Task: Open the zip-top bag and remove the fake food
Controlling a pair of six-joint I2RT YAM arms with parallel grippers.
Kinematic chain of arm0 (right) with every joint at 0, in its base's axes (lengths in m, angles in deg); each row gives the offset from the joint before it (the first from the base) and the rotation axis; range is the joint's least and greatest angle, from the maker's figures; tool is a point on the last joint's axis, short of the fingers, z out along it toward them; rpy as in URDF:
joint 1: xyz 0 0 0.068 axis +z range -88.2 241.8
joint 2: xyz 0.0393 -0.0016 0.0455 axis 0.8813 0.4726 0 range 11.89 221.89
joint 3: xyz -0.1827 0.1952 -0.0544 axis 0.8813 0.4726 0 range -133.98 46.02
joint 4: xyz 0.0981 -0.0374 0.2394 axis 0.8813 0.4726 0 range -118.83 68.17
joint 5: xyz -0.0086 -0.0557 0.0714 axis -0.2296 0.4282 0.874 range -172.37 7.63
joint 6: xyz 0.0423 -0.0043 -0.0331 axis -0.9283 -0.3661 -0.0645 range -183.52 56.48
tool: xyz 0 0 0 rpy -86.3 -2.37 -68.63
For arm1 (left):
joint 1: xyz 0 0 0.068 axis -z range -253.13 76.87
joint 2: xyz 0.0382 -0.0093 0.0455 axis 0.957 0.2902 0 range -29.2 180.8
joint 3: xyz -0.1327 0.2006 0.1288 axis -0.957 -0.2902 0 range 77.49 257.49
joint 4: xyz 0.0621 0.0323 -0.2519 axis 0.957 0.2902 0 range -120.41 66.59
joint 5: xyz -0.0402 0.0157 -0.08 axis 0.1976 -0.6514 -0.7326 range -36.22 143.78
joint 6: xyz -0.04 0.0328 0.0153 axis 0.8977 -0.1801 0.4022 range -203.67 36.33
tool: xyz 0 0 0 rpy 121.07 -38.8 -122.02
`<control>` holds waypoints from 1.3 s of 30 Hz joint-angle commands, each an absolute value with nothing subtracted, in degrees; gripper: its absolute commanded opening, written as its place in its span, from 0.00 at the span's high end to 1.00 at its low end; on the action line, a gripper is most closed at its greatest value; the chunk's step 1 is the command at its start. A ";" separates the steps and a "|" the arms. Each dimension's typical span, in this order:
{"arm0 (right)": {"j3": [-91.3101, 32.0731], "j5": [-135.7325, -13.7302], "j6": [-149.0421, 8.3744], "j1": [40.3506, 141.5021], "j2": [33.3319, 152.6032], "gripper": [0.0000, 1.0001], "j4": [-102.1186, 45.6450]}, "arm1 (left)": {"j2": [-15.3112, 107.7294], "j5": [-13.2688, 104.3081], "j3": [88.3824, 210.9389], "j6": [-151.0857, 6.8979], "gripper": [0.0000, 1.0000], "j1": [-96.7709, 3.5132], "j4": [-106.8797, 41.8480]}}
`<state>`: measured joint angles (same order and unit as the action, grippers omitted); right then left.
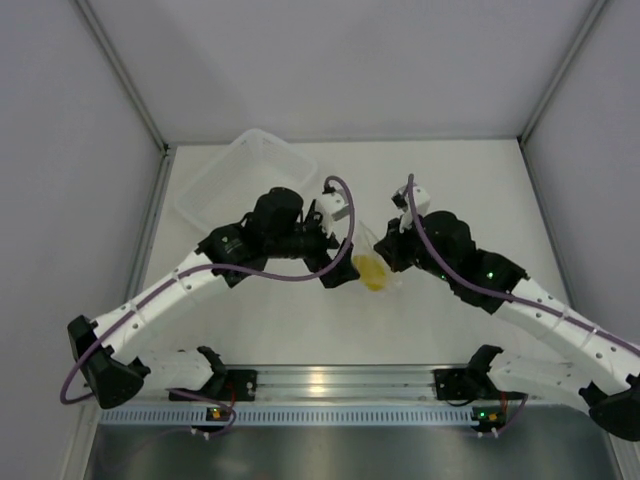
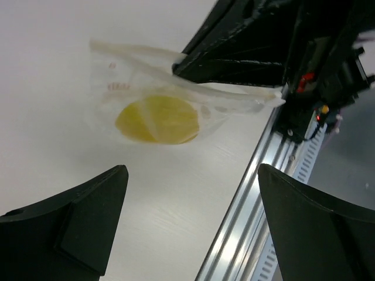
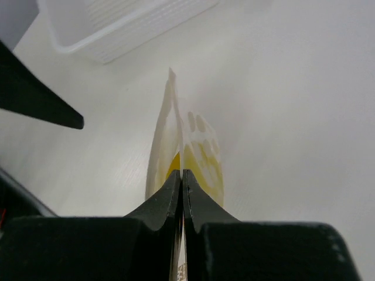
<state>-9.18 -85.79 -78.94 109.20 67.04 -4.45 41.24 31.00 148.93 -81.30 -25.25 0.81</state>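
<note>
1. While the zip-top bag (image 2: 146, 79) is pinched by its top edge between the closed jaws of the right gripper (image 3: 183, 175), the opening step is judged to be in hand. The fake food (image 2: 157, 120) is seen inside the bag, and whether the seal is already parted cannot be told.
2. The left gripper (image 2: 193, 199) is held wide open, with nothing between its fingers, just beside the bag. The bag is found at the middle of the top view, between the two grippers. Whether it touches the surface (image 1: 300, 320) cannot be told.
3. For the next move, it is judged that the free lip of the bag would have to be caught by the left gripper and drawn away from the right one. Only one layer of film should be taken, since a thin, glossy film is likely to slip.
4. The bag is made of clear, crinkled, shiny film with a whitish strip along its top. The food is a bright yellow, rounded lump. A translucent white, ribbed, rectangular tray (image 3: 129, 23) is seen at the upper left of the right wrist view.
</note>
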 commanded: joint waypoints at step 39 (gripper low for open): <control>-5.66 -123.59 -96.92 121.83 80.62 1.00 -26.28 | 53.07 77.42 140.07 -42.36 0.76 -19.60 -20.04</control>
<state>-3.54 -124.28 -97.47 121.00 80.18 -22.24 52.52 73.51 137.63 -40.04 -19.83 -21.13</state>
